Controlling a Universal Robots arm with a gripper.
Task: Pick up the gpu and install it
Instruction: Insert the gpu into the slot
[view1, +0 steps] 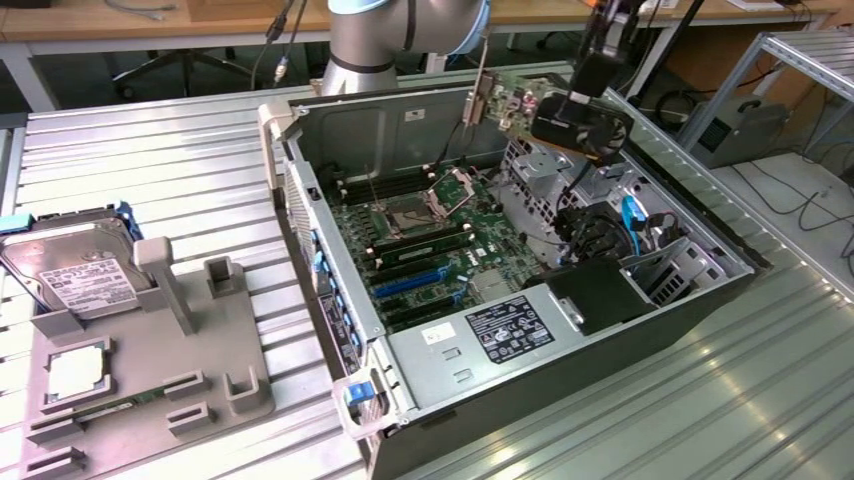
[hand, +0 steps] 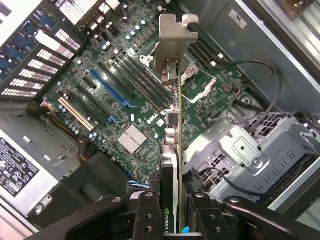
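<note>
My gripper (view1: 563, 125) is opening, with the gpu (view1: 510, 102) still between its fingers in the air over the back part of the open computer case (view1: 400, 130). The card stands on edge, with its silver bracket (view1: 475, 98) pointing away from the gripper. In the wrist view the gpu (hand: 173, 120) shows edge-on between my two black fingers (hand: 148, 215), and its bracket (hand: 172, 37) hangs over the green motherboard (hand: 115, 100). The long blue and black expansion slots (hand: 112, 90) lie off to one side of the card, well below it.
The case lies open on its side on the ribbed metal table (view1: 160, 170). Inside it are a power supply (view1: 514, 325), a drive cage (view1: 547, 190) and loose cables (view1: 587, 230). On the exterior view's left, a grey fixture (view1: 200, 350) holds a silver hard drive (view1: 74, 265).
</note>
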